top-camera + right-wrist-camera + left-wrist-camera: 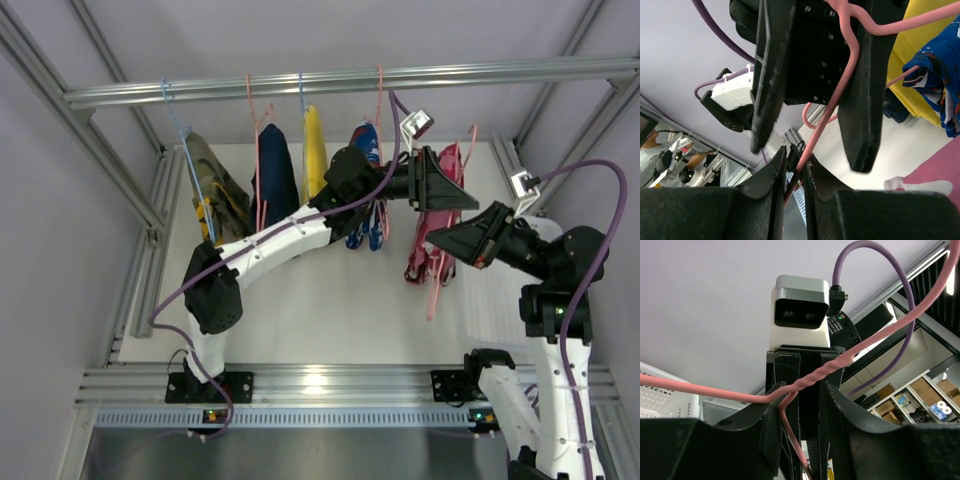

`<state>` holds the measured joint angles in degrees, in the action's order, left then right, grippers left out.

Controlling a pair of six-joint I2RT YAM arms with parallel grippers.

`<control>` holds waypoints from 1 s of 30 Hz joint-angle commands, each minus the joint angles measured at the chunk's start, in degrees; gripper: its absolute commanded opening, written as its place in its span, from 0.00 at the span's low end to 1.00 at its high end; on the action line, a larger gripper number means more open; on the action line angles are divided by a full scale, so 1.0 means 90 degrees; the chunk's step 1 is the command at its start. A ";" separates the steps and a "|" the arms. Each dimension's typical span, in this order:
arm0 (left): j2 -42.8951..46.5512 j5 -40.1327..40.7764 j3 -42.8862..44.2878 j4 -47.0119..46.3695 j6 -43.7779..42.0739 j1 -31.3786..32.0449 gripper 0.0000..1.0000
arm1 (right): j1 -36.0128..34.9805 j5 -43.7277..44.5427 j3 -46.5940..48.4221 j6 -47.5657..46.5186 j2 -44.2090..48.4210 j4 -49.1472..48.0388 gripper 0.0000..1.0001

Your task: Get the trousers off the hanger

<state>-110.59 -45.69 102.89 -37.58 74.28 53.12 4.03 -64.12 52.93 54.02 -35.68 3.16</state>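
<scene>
The red-pink trousers (425, 250) hang on a pink wire hanger (437, 292) held off the rail between my two grippers; their cloth shows in the right wrist view (940, 172). My left gripper (462, 200) is open, and the hanger's twisted neck (815, 375) lies across its fingers between the jaws (802, 390). My right gripper (435, 232) faces it and is shut on the hanger wire (832, 105) just below (796, 162). The blue trousers (366, 140) hang on another hanger behind the left arm and also show in the right wrist view (937, 75).
The metal rail (350, 82) carries an olive patterned garment (215, 190), a navy one (275, 175) and a yellow one (314, 150). A white basket (492, 295) sits under the right arm. Frame posts stand at both sides.
</scene>
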 commanded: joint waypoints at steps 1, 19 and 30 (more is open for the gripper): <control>-0.0066 0.0165 0.0081 -0.0502 0.0008 0.0113 0.41 | 0.0040 -0.0014 0.0252 -0.0592 0.0136 -0.0800 0.00; 0.0383 -0.0235 0.0960 0.0524 -0.0403 -0.0590 0.00 | 0.0040 0.4216 0.0233 -0.2915 0.1999 0.2644 0.89; 0.0032 -0.0051 0.1788 -0.0238 0.0242 -0.0580 0.00 | 0.0040 0.3853 -0.1173 -0.4643 0.2890 0.2628 0.89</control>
<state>-111.92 -47.72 111.90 -26.28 76.97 47.68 4.03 -28.60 44.97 19.66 -11.11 25.96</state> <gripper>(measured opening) 0.097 0.888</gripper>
